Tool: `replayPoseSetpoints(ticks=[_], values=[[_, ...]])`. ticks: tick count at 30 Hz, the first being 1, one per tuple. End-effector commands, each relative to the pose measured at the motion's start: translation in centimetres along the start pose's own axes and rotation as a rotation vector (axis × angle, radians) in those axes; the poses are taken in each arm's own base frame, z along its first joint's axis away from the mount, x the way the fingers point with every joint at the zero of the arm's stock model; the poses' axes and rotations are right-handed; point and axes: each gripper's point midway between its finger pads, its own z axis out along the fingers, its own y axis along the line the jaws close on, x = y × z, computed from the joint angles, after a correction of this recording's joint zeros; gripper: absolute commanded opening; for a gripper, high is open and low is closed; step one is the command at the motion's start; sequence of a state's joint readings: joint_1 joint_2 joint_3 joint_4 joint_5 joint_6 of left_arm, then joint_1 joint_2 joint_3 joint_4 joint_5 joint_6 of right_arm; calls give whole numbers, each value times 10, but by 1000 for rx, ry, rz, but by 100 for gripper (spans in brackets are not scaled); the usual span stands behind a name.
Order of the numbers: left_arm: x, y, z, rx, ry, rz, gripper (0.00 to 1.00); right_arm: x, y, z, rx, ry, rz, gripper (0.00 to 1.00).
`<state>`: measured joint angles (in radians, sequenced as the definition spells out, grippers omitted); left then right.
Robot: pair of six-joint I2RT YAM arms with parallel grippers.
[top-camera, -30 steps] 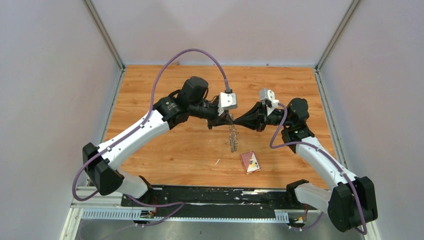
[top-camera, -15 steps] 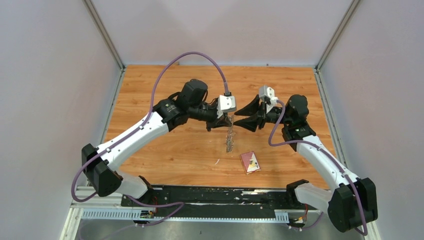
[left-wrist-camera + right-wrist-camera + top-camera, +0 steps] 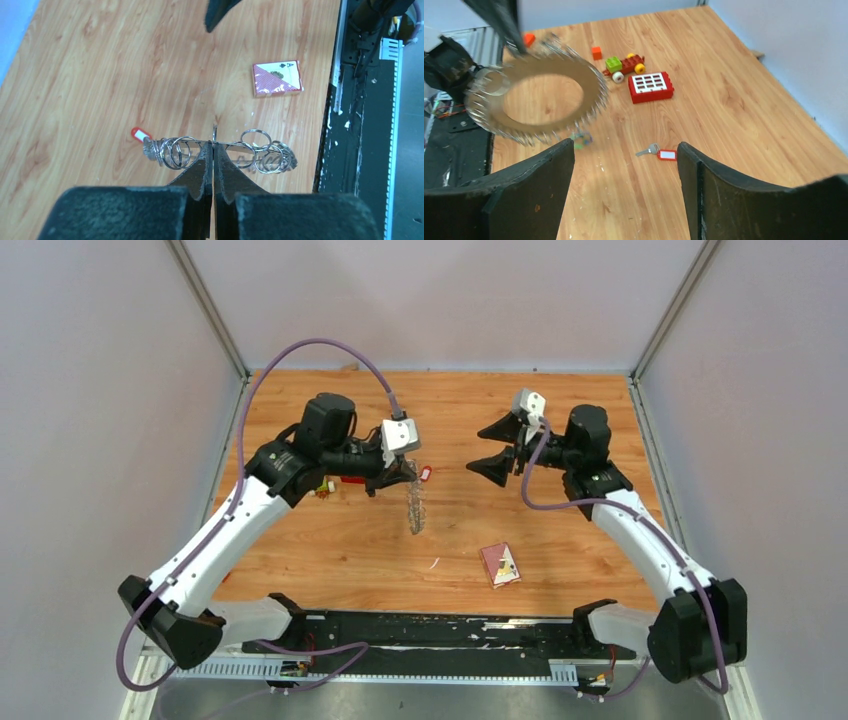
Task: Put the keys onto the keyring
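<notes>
Left tool (image 3: 214,146) clamps the hanging keyring (image 3: 593,92) mid-air; right tool (image 3: 484,448) gapes, held level.

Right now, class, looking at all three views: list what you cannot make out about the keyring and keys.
- Right wrist: keyring blurred; any keys on it unreadable.
- Left wrist: left pincer hides the keyring's middle.
- Top: red-tagged key too small; label unreadable.
</notes>
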<state>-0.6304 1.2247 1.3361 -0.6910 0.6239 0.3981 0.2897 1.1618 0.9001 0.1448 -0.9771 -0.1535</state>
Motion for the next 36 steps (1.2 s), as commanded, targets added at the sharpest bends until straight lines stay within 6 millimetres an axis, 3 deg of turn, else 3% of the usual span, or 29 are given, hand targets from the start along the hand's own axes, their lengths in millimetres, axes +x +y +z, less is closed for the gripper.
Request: replayPoseSetpoints(ticks=[1,6,9,15,21,28,36], values=[[-27,-9,-41,-36,-49,74,0,23,-29,15,59,77,18,74],[-17,-18,-71,-100,5,117,0,62,-52,50,70,195,24,70],[-10,-22,-80,-128,26,118,0,95,-63,74,66,288,55,67],[-2,-23,-86,-151,44,116,0,159,-77,119,-25,448,85,57],[4,-22,-83,-153,58,112,0,208,-76,135,-122,586,90,57],[6,-21,-78,-143,51,106,0,234,-65,146,-180,673,61,61],[9,-24,-73,-121,48,99,0,245,-66,155,-166,724,11,56]])
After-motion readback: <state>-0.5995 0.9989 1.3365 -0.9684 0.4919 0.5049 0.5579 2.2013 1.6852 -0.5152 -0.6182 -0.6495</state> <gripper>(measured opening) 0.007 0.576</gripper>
